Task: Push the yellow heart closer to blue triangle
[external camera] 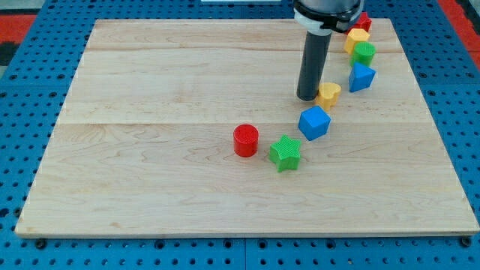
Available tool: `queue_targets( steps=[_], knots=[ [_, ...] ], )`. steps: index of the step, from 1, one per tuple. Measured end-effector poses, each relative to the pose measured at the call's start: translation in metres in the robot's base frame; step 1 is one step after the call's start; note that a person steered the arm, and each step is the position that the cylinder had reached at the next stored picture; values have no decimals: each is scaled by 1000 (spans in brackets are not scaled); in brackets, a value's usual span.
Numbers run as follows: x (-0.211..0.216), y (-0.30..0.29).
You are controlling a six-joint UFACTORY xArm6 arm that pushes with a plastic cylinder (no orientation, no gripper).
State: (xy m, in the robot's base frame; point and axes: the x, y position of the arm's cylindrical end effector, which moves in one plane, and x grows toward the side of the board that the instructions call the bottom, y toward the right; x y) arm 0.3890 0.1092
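Note:
The yellow heart (pixel 329 94) lies right of the board's middle, touching the right side of my rod. My tip (pixel 307 97) rests on the board just left of the heart. The blue triangle (pixel 361 77) lies a short way up and to the right of the heart, apart from it. A blue cube (pixel 314 122) sits just below the heart.
A red cylinder (pixel 245 140) and a green star (pixel 285 153) lie below the middle. A green block (pixel 364 52), a yellow block (pixel 357 38) and a red block (pixel 364 21) line up above the blue triangle near the wooden board's (pixel 150 150) top right edge.

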Motion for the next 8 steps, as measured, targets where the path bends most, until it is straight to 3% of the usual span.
queue_targets(
  steps=[8],
  knots=[
    [23, 39]
  ],
)
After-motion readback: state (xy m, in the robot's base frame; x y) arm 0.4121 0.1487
